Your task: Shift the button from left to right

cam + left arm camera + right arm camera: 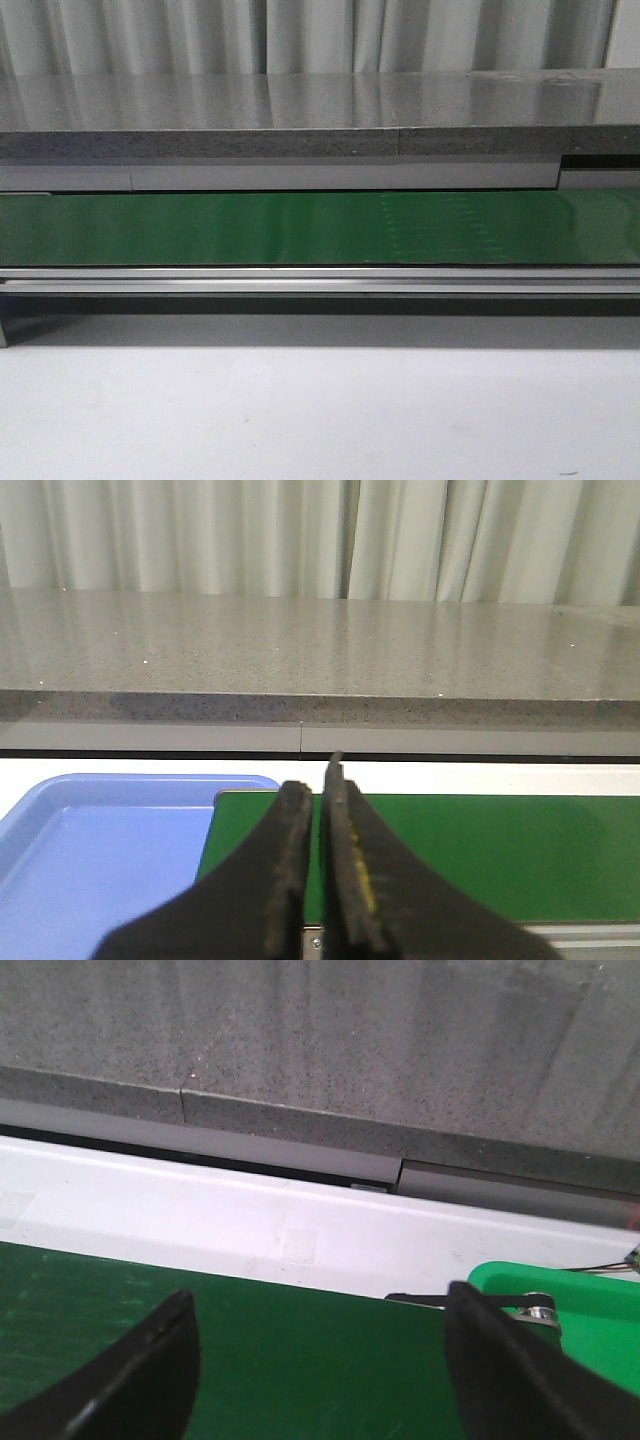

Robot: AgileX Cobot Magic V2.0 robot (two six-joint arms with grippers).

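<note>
Pale pleated curtains (300, 35) are seen behind a long grey speckled stone counter (300, 100) in the front view. Below the counter edge a green conveyor belt (250, 228) is stretched across the full width, bordered in front by a silver metal rail (320, 280). A plain white tabletop (320, 410) is seen nearest the camera. Neither arm is caught in the front view.

In the left wrist view the left gripper (318, 785) is shown with its two black fingers (290, 850) pressed nearly together, only a thin slit left between them, nothing held. It is hung over the near end of the green belt (480, 850). A blue tray (90, 850) is placed just beside that belt end, with bare blue floor in the part shown. The stone counter (320, 650) and curtains (300, 535) are seen beyond.

In the right wrist view the right gripper (320, 1325) is shown spread wide, black fingers (150, 1360) well apart, nothing between them. Green belt (300, 1360) is seen under it, a white strip (250, 1220) beyond, then the counter face (320, 1050). A bright green tray (590, 1310) is placed beside the belt end, with a small metal part (540, 1310) at its edge, too unclear to identify.

The button cannot be found in any of the three views; its location cannot be told.
</note>
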